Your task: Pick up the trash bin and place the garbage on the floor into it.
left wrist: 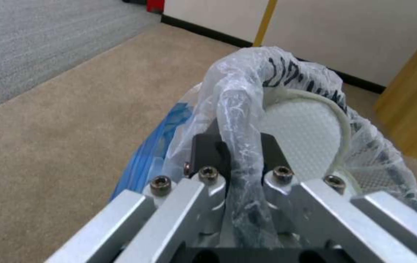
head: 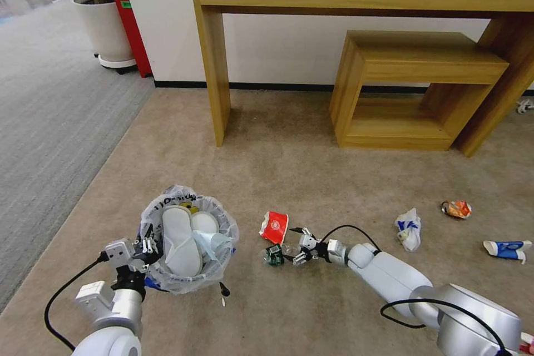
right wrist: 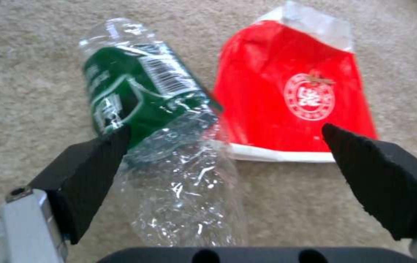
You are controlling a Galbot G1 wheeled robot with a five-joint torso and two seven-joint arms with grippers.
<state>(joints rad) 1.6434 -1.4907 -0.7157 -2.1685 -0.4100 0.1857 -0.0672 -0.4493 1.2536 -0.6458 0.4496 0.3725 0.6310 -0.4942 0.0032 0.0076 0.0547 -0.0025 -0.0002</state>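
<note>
Beige carpet. Left gripper clamped on bin rim, slippers inside. Right gripper spread wide around crushed bottle, which lies beside the red cup.

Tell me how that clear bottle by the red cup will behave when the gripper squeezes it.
The bottle looks crumpled and empty, so it is probably light and will likely give further between the right gripper's open fingers. Its glossy plastic may be slippery. Lying on the carpet, it could roll if nudged.
</note>
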